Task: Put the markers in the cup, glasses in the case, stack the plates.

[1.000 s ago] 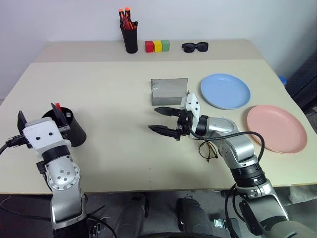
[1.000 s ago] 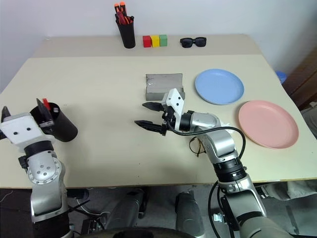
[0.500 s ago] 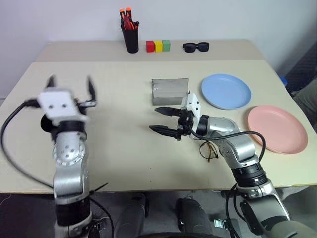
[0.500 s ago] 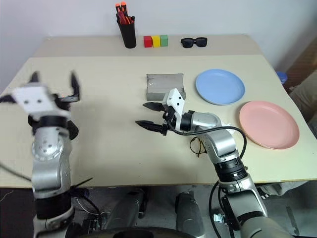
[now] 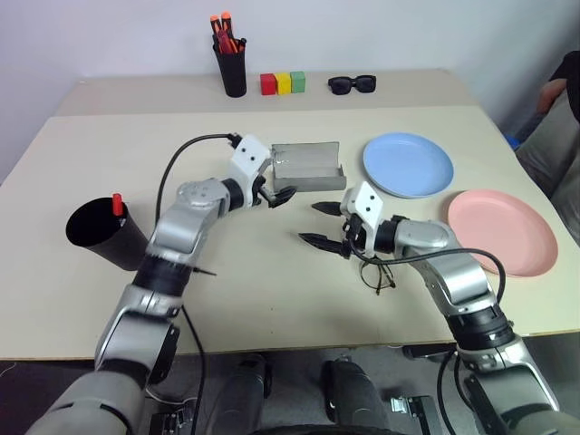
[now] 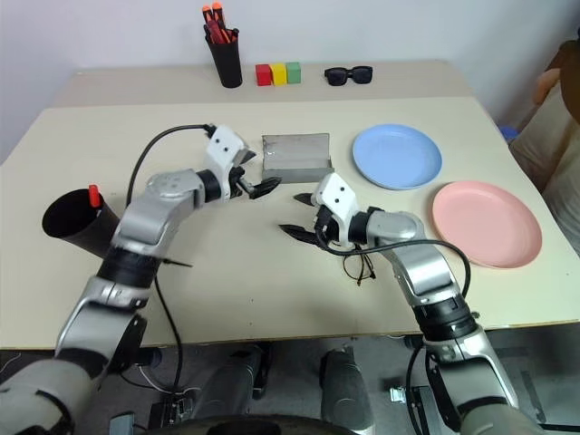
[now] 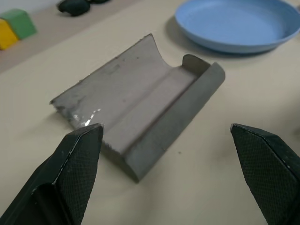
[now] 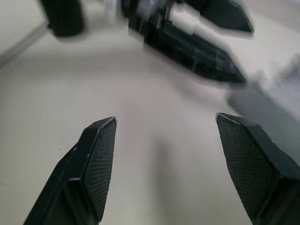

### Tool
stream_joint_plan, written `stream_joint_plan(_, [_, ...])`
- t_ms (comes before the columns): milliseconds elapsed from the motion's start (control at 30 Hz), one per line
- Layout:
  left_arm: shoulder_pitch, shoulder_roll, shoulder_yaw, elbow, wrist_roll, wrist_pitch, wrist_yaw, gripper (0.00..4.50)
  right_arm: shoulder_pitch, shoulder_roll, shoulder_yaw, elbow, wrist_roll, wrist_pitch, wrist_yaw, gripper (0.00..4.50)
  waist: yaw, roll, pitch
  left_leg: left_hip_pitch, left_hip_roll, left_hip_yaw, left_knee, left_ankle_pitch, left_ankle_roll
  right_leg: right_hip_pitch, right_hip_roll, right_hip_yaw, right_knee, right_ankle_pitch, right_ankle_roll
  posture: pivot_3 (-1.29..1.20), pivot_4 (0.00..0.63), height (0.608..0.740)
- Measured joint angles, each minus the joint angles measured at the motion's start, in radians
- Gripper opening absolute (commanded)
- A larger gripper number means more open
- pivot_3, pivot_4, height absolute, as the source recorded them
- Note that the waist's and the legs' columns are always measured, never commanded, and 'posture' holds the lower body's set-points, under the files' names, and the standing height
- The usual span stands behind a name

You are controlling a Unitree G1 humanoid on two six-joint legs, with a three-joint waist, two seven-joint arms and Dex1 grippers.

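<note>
Case (image 7: 140, 112) open, empty in left wrist view, both tools spread, holding nothing

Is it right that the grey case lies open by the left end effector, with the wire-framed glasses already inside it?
Not quite. The case lies open before the left end effector, but it is empty in the left wrist view; the glasses lie on the table.

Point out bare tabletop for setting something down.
Free: the stretch between the wide black cup and the left gripper. Crowded: around the case, right gripper, glasses and both plates.
</note>
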Motion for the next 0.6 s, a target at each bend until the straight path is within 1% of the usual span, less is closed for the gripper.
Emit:
stream_joint_plan(267, [-0.21, -0.073, -0.046, 0.511, 0.089, -0.223, -0.173, 4.46, 0.169, -0.054, -0.183, -0.202, 0.02, 0.067, -0.114, 3.45, -0.001, -0.001, 0.0, -0.001, 0.0, 0.0, 0.0, 0.0, 0.001, -0.001, 0.0, 0.0, 0.0, 0.0, 0.001, 0.0, 0.15, 0.74])
stream_joint_plan(433, [-0.283, -0.099, -0.045, 0.69, 0.137, -0.315, -0.215, 4.46, 0.213, -0.069, -0.233, -0.265, 0.03, 0.098, -0.154, 3.45, -0.001, -0.001, 0.001, -0.001, 0.0, 0.0, 0.001, 0.0, 0.001, -0.001, 0.0, 0.0, 0.0, -0.001, 0.002, 0.0, 0.15, 0.74])
stream_joint_plan(567, [-0.31, -0.108, -0.044, 0.775, 0.17, -0.368, -0.228, 4.46, 0.24, -0.08, -0.26, -0.301, 0.04, 0.121, -0.177, 3.45, 0.0, -0.001, 0.001, -0.002, 0.0, 0.0, 0.001, -0.001, 0.001, -0.001, -0.001, 0.0, 0.0, -0.001, 0.002, 0.0, 0.15, 0.74])
stream_joint_plan(600, [-0.316, -0.112, -0.042, 0.791, 0.177, -0.38, -0.228, 3.93, 0.248, -0.081, -0.263, -0.309, 0.04, 0.126, -0.183, 3.45, 0.0, -0.001, 0.001, -0.002, 0.0, 0.0, 0.001, -0.001, 0.001, -0.001, -0.001, 0.0, 0.0, -0.001, 0.002, 0.0, 0.15, 0.74])
